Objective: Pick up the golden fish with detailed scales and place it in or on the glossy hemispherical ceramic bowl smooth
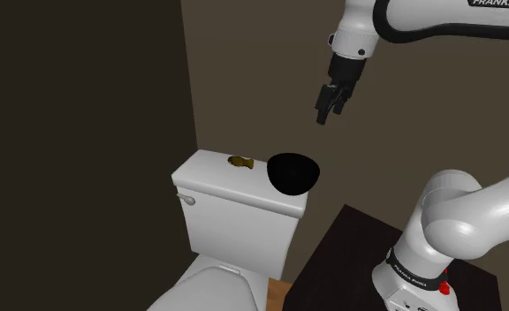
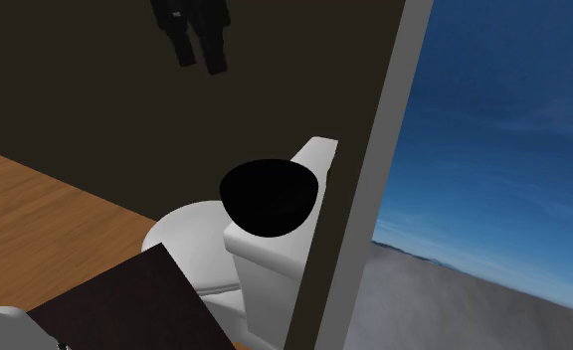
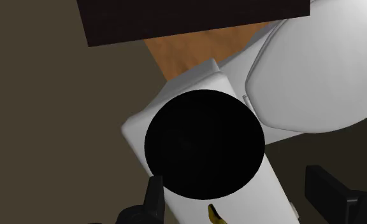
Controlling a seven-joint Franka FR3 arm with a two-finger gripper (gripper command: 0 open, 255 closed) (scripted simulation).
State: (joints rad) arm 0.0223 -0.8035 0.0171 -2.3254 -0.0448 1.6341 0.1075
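White toilet tank (image 1: pixel 235 221): its lid (image 1: pixel 213 174) carries both items. Glossy black bowl (image 1: pixel 292 172): at lid's 3 o'clock end, shoulder view. Empty hand (image 1: pixel 330 113): in air approx. 1 o'clock of bowl, fingers wide apart. Small golden fish (image 1: pixel 240 162): flat on lid, just beside bowl at 9 o'clock.

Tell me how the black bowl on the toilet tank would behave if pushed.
The bowl looks rounded underneath, so it would probably rock or roll. It spreads wider than the tank lid in the wrist view, so a push might tip it off.
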